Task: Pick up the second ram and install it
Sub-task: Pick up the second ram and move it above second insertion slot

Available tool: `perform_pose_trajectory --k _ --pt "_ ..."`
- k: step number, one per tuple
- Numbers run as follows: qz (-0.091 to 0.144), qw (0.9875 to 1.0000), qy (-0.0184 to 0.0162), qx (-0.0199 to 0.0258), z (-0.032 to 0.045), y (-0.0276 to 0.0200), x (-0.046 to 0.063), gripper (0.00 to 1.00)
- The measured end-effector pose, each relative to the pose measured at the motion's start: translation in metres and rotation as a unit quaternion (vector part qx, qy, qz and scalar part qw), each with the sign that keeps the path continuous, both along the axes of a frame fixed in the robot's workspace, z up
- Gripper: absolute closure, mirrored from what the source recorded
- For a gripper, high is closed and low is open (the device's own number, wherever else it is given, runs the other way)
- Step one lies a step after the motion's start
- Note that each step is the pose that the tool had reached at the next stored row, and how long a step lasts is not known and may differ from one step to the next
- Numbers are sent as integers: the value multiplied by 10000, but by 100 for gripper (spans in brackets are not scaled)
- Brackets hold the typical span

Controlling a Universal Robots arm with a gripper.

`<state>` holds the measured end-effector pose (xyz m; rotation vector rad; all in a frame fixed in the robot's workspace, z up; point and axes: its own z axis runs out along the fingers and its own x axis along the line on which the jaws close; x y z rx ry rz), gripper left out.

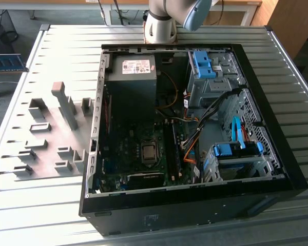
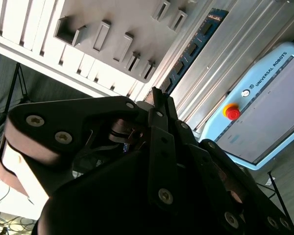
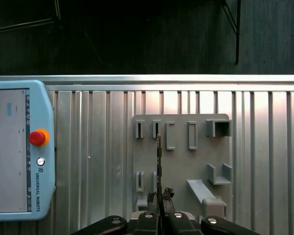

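Claw (image 2: 158,100): pressed together, pinching one end of the second ram (image 2: 195,46). I hold it above the gray fixture plate (image 3: 181,161).

Second ram: slim blue circuit-board stick with a row of black chips. It is face-on in the second wrist view and edge-on in the first wrist view.

Surface (image 1: 56,46): ribbed metal.

Computer case (image 1: 195,210): black, open, lying on the surface. It contains, by size:
- power supply (image 1: 131,82)
- motherboard (image 1: 123,148)
- two light-blue drive brackets (image 1: 203,64)
- orange and black cables (image 1: 192,146)

Fixture plate: just beside the case, on the exterior view's left.

Teach pendant (image 3: 14,147): light blue with a red button (image 3: 37,137), near the plate.
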<state>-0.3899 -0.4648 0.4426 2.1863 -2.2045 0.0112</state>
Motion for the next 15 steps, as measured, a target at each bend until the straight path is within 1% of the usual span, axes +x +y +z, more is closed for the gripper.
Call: perform_pose_trajectory --k 15 --pt "0 10000 0 0 0 1 104 86"
